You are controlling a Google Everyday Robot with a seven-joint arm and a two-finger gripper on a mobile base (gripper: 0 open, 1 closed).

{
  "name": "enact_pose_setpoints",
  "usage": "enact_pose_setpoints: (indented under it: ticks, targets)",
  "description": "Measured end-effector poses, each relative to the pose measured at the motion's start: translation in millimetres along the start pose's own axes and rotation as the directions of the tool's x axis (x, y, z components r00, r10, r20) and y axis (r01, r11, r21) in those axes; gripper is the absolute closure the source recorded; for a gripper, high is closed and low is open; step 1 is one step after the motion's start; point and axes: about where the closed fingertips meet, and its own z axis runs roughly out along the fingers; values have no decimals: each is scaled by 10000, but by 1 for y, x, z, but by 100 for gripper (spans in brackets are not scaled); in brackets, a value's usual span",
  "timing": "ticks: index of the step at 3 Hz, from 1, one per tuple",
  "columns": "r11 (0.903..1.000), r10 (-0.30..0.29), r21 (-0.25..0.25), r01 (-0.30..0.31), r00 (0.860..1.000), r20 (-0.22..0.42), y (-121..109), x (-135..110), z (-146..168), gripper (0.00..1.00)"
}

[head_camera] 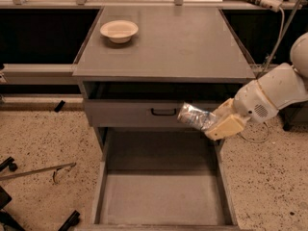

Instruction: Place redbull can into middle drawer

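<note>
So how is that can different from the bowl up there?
The redbull can is slim, shiny silver and blue; the bowl is round and cream. The can hangs tilted in the gripper, over the right side of the open middle drawer; the bowl sits upright on the cabinet top. Both are small.

The gripper [214, 123], jaws clamped on the redbull can [194, 115], hangs above the middle drawer [159, 198], whose open floor offers free passage; a drawer front [125, 113] stands behind.
</note>
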Motion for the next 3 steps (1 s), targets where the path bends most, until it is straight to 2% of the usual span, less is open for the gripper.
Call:
enact_pose_setpoints:
  ticks: [1,2,3]
  targets:
    - [9940,-285,-1057,295,9995,109,31,5,34,100]
    - [9930,-296,-1137,304,9995,85,34,6,37,100]
    - [9952,-257,-942,263,9996,71,40,10,52,100]
